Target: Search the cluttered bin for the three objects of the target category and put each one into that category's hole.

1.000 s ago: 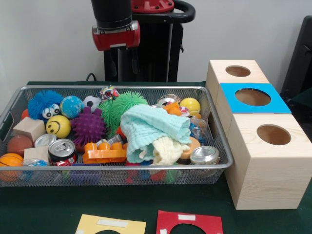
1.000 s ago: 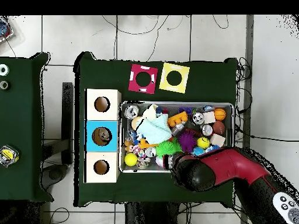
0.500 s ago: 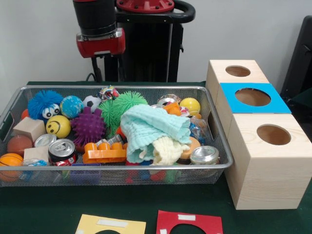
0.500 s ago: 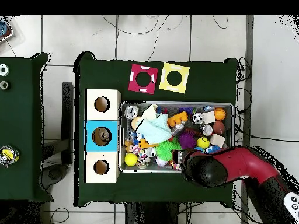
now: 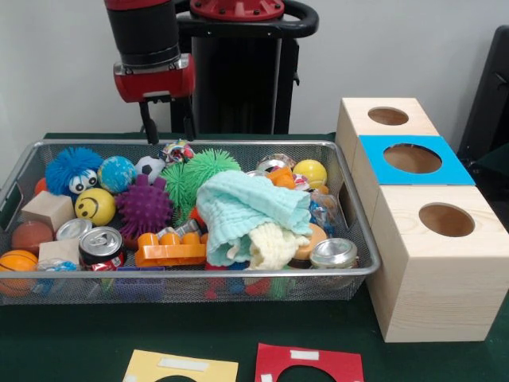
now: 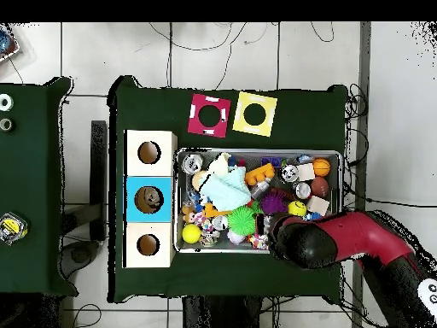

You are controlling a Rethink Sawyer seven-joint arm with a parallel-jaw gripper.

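The red and black gripper [image 5: 168,126] has moved sideways along the far rim and now hangs, fingers wide apart and empty, above the silver wire-mesh bin [image 5: 238,282] at about eleven o'clock (the small multicoloured ball [image 5: 176,151] lies beneath), so searching probably continues.

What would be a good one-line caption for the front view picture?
Open gripper hangs above the far rim of the toy-filled bin, beside three wooden boxes.

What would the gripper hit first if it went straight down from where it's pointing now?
Probably the far rim of the bin, or the small multicolored ball and soccer ball just inside it. The gripper hangs open there; depth is unclear.
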